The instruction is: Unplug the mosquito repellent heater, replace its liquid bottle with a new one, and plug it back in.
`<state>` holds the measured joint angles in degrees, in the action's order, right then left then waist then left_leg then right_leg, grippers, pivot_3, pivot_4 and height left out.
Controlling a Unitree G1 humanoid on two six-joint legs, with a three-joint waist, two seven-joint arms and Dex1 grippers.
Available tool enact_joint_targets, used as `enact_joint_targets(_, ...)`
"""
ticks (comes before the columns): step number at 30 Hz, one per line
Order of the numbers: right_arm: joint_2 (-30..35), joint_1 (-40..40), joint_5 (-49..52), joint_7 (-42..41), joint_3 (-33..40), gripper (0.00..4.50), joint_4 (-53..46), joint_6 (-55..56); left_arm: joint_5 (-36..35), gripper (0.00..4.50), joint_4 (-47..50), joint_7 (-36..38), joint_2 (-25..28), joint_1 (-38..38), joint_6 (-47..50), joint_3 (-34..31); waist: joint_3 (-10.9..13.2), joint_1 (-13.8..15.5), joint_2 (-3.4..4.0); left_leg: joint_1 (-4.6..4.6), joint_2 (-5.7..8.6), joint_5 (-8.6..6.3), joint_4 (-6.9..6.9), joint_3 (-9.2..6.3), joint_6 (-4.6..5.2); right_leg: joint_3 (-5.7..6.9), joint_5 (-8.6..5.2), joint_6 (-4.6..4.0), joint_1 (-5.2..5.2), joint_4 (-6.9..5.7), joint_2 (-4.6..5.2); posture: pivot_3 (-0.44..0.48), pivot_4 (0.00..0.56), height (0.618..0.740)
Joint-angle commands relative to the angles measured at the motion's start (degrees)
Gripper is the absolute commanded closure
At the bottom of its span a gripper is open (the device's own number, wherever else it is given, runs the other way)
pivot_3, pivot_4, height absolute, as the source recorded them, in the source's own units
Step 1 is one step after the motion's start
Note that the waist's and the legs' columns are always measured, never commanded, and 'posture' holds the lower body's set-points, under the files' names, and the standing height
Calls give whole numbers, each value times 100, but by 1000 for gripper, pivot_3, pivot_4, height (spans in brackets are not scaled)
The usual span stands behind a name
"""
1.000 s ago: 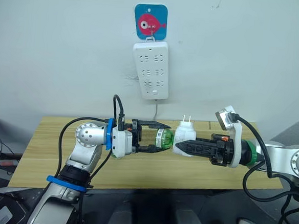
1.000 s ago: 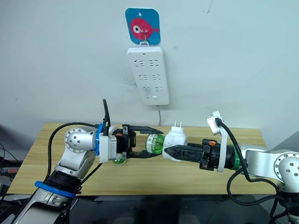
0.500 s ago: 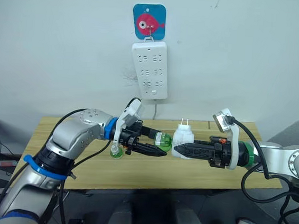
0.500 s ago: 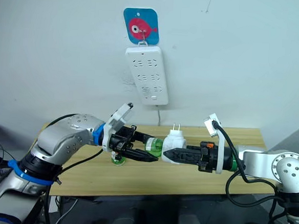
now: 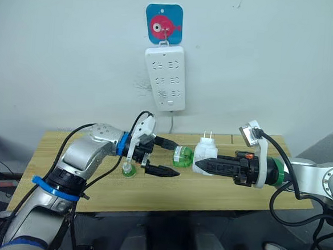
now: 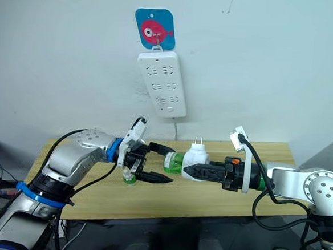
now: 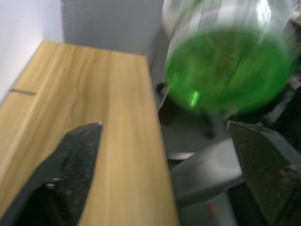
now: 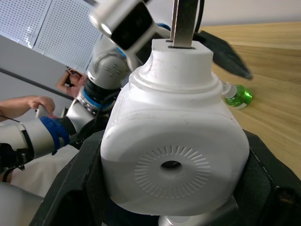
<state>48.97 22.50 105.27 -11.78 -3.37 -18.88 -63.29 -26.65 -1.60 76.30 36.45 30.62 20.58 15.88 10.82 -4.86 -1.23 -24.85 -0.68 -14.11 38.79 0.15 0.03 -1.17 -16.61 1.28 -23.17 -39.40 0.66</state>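
Observation:
My right gripper (image 5: pixel 201 163) is shut on the white mosquito repellent heater (image 5: pixel 205 155), holding it above the table with its two prongs up. The bright green liquid bottle (image 5: pixel 181 155) sticks out of the heater toward my left arm. My left gripper (image 5: pixel 175 158) is open, one finger above and one below, with the tips level with the bottle's end and not touching it. In the left wrist view the bottle (image 7: pixel 225 70) sits ahead between the spread fingers (image 7: pixel 70 174). The new one (image 5: pixel 128 169), pale green with a white top, stands on the table under my left wrist.
A long white power strip (image 5: pixel 165 77) hangs on the wall under a blue fish plaque (image 5: pixel 164 24), its cable dropping behind the wooden table (image 5: pixel 236 193). The right wrist view shows a person's hand (image 8: pixel 28 101) in the background.
My left wrist has rolled and drawn back a little, and its fingers have spread from around the green bottle. The bottle stays on the heater. The right arm has barely moved.

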Motion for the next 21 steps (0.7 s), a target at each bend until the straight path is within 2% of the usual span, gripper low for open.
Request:
enact_joint_targets(1,10,13,177,-102,159,1448,-198,20,472,0,-136,-59,-265,-192,-1590,-259,0,7,0,0,2,0,1,2,0,0,0,0,0,-1,4,-175,182,740)
enact_joint_targets(6,19,-9,185,-100,169,1448,-210,30,818,0,-443,-266,-839,-438,-4096,-664,0,24,0,-1,12,0,2,6,0,1,1,0,2,3,20,-176,182,740)
enact_joint_targets(8,17,-12,184,-101,170,1448,-211,32,780,0,-490,-229,-972,-507,-4736,-769,0,22,0,-1,12,0,2,9,0,0,1,0,2,3,22,-176,181,740)
enact_joint_targets(14,7,14,181,-94,156,1448,-200,32,610,0,-476,-170,-1174,-508,-5590,-791,0,14,0,0,12,0,1,7,0,3,1,-1,3,0,21,-175,181,740)
enact_joint_targets(21,15,15,199,-71,168,1448,-196,46,705,0,-400,-134,-1126,-494,-5641,-613,0,9,0,0,11,0,2,4,0,5,1,0,4,0,18,-177,182,740)
